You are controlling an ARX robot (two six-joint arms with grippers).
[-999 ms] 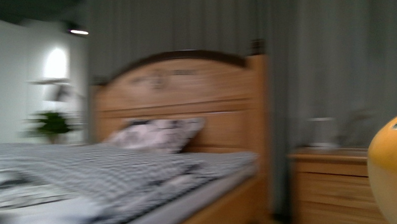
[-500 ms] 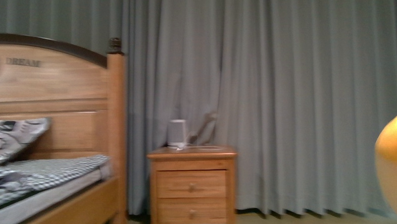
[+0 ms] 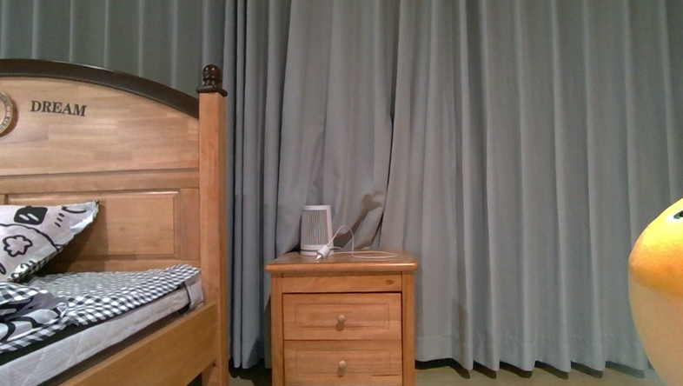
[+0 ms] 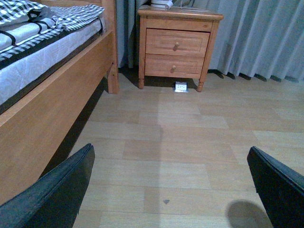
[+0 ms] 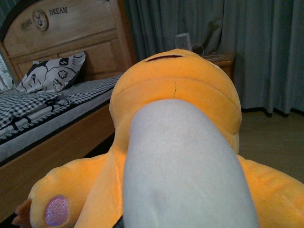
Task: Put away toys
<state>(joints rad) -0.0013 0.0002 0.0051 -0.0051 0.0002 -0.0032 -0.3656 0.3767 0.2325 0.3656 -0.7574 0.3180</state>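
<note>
The toy is an orange-yellow plush animal (image 3: 673, 292), bulging in at the right edge of the front view. It fills the right wrist view, where I see its orange head (image 5: 180, 80), pale belly (image 5: 185, 166) and one pink paw pad (image 5: 57, 210). My right gripper is shut on the plush animal, with its fingers hidden under the toy. Over bare wooden floor, my left gripper (image 4: 168, 190) hangs open, its dark fingers (image 4: 57, 190) far apart and nothing between them.
A wooden bed (image 3: 110, 360) with a checked cover and a pillow (image 3: 18, 237) stands at the left. Beside it is a two-drawer nightstand (image 3: 343, 319) carrying a small white device (image 3: 315, 231). Grey curtains (image 3: 510, 151) hang behind. Wooden floor (image 4: 190, 123) lies in front.
The front view has swung right: the bed slid to the left and the nightstand came towards the middle. The plush stays at the right edge.
</note>
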